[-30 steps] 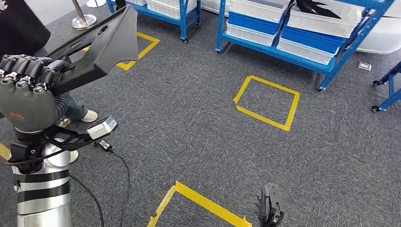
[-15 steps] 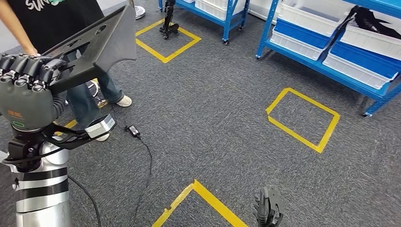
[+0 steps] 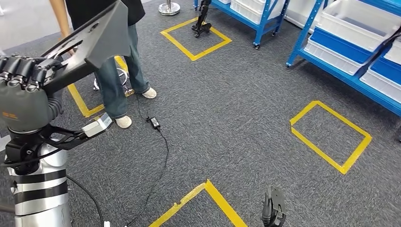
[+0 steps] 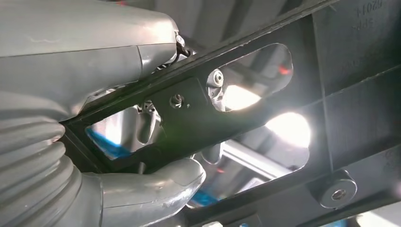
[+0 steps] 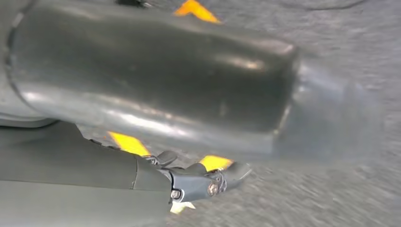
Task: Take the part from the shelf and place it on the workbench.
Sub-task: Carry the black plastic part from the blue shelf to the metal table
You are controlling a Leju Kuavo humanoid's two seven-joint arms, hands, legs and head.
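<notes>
Holding the black plastic part (image 3: 92, 40) up at the near left, the left hand (image 3: 24, 92) has its fingers curled tight round the part's near end, thumb (image 4: 156, 187) pressed underneath. The part's long axis runs away and up to the right, flat face tilted. The right hand (image 3: 274, 213) hangs low over the grey carpet (image 3: 227, 118); can't tell how its fingers sit.

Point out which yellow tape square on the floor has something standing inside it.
The far yellow tape square beside the blue shelf: a dark stand sits on its far edge. The right-hand square and the near one enclose only carpet.
</notes>
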